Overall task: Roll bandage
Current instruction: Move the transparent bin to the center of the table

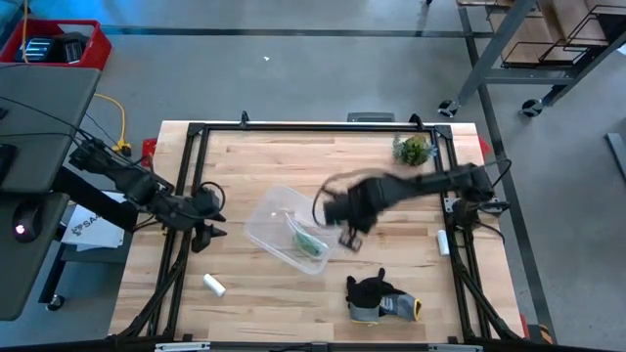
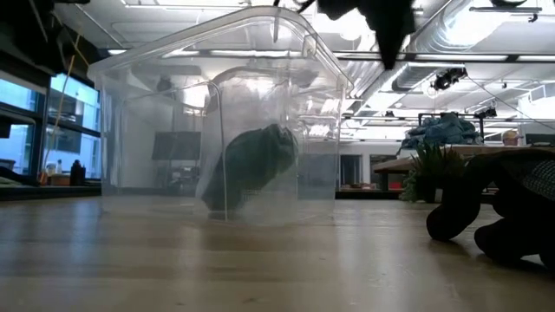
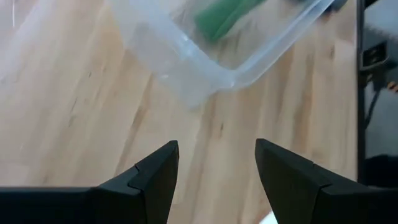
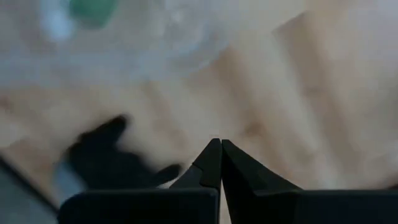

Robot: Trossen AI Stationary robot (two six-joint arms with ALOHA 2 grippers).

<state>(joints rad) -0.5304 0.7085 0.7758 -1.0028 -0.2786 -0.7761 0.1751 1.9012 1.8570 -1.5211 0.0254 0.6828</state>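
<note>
On the left of the wooden counter (image 1: 391, 196), the left end effector (image 1: 207, 235) is held well above bare wood at the counter's left edge, its fingers (image 3: 155, 177) spread wide with nothing between them. A small white cylinder (image 1: 214, 285) is seen lying nearer the front edge, well apart from that end effector.

Near the middle, a clear plastic container (image 1: 279, 220) is set on the counter. The bandage (image 1: 309, 242) is found inside it, bright green and bunched toward the container's right-hand corner; in the low view it is seen through the clear wall as a dark green lump (image 2: 253, 160) resting on the container's floor. The container's walls stand between the bandage and both end effectors.

Just right of the container, the right end effector (image 1: 350, 238) is held above the counter, its fingers (image 4: 214, 165) pressed together and gripping nothing. Its arm is stretched across from the right edge.

Toward the front, a dark grey glove (image 1: 377, 298) is laid on the wood, near the right end effector but apart from it. At the far right corner a small green plant (image 1: 414, 150) is placed, and a second white cylinder (image 1: 442, 242) is seen by the right-hand frame.
</note>
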